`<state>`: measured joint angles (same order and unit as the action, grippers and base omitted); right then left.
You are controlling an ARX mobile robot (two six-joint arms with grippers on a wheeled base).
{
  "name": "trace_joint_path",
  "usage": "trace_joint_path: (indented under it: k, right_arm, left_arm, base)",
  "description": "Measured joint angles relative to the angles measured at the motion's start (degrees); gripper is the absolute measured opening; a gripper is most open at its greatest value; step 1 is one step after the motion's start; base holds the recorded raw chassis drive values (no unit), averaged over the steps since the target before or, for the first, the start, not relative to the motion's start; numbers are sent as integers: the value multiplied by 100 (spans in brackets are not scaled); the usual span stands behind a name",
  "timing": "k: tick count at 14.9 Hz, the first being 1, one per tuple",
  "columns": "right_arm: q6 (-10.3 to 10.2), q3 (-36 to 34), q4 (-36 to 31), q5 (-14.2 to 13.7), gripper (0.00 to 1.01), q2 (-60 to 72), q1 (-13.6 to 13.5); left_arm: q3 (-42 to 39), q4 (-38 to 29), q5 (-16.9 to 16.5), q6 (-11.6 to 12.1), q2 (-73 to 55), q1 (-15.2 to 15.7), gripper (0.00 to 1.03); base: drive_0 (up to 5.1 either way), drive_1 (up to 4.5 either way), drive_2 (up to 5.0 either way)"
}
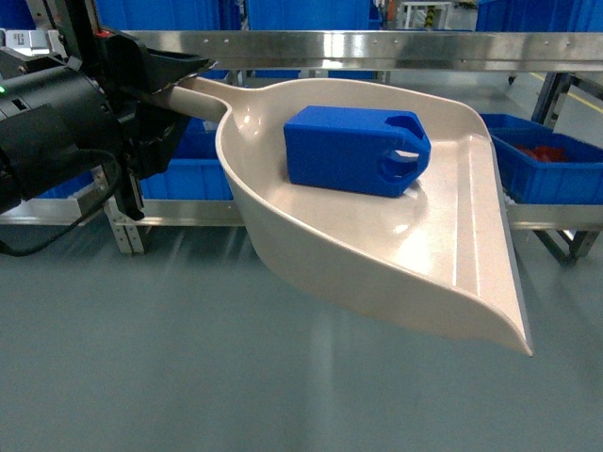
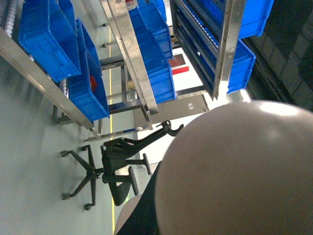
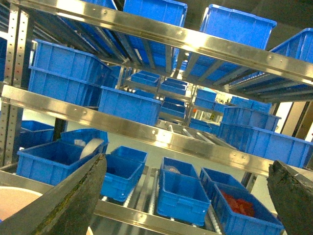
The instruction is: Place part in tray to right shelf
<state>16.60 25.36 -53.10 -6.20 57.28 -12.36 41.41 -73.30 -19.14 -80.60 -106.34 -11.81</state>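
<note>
The left gripper (image 1: 174, 80) is hiding the end of the tray's (image 1: 377, 254) handle between its fingers, so the contact itself is not showing. The tray's underside (image 2: 239, 171) is filling the lower right of the left wrist view, running off its edges. The right gripper's fingers (image 3: 68, 200) are being cut off below.

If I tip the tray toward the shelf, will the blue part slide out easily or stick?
Likely slides readily: the tray looks glossy and smooth, and the part is hard plastic lying on a flat face. Its boxy shape suggests sliding, not rolling. The left gripper holds only the handle end, so expect some wobble.
</note>
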Motion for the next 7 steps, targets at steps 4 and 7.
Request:
trace_joint_path:
  k: [4,7]
  right_arm:
    - [0,2,0,0,98,0,0]
    - [0,2,-11,0,98,-2,0]
  left_arm:
    - [0,0,-20,0,0,-26,14]
    - [0,-9,-17,-2,0,-24,14]
  base:
    - [0,0,0]
    - [0,0,0]
